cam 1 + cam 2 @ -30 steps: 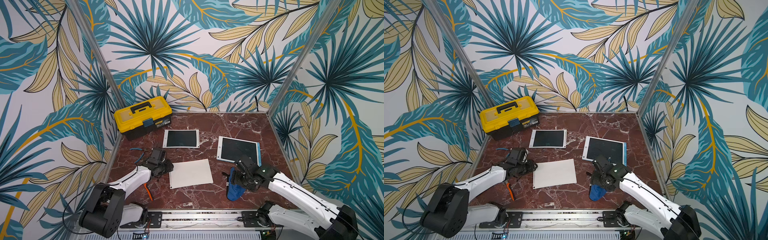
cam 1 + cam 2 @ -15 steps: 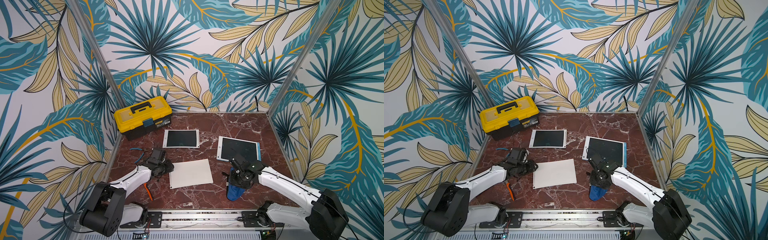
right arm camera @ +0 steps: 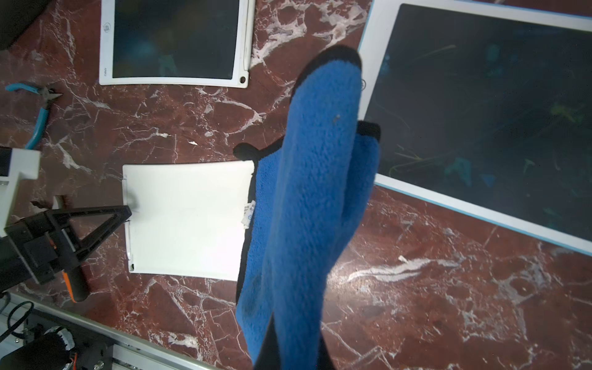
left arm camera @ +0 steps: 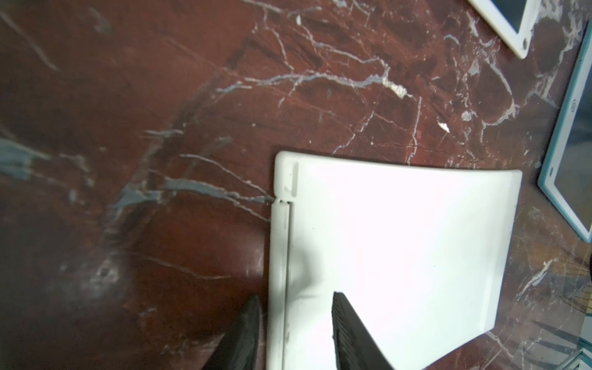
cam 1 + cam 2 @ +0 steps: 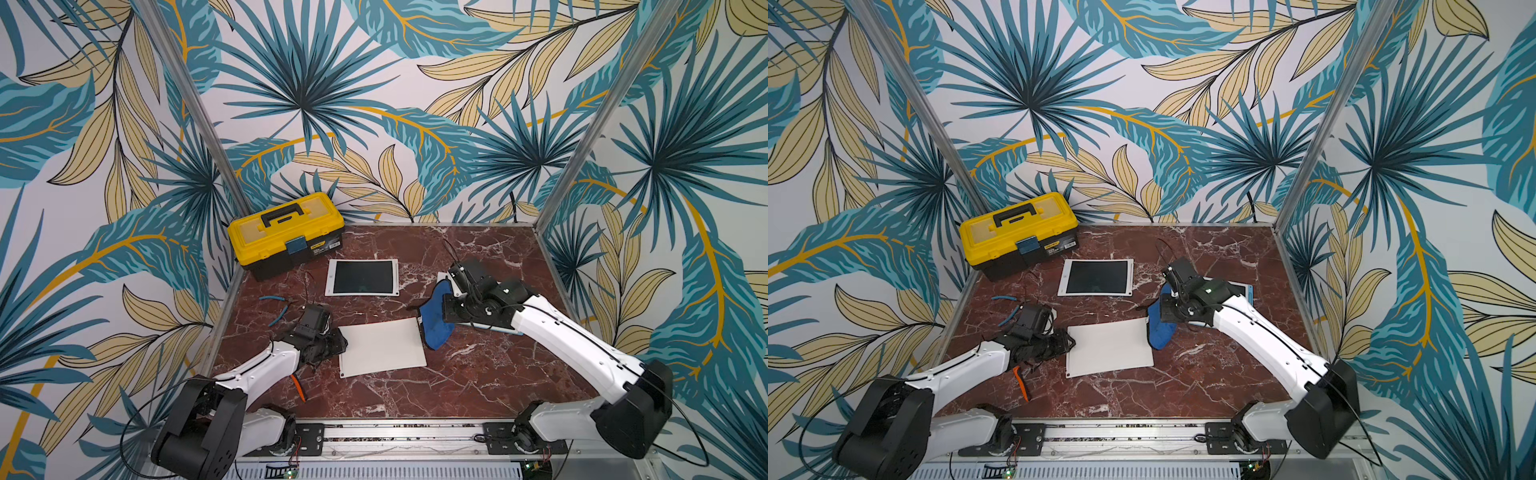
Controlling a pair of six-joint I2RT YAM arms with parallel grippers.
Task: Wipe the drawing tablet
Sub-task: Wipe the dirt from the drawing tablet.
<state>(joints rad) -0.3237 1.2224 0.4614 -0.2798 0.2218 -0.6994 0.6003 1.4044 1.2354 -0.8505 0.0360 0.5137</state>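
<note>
Left wrist shows the white tablet's [image 4: 394, 256] edge between the parted fingers [image 4: 349, 333].

Nothing legible anywhere. Yellow-and-black label [image 5: 318, 248] on the front of the yellow toolbox [image 5: 286, 226], left of centre in both top views: print too small to make out. Short logo [image 3: 106, 71] on the lower left corner of the white-framed tablet [image 3: 173, 41], upper left of the right wrist view: letters blurred. White tag [image 3: 248, 214] on the blue cloth [image 3: 307, 198], mid-frame there: dark printed lines, unreadable. Small round emblem [image 4: 573, 105] on the border of the blue-edged tablet [image 4: 573, 153], right edge of the left wrist view: no readable characters.
</note>
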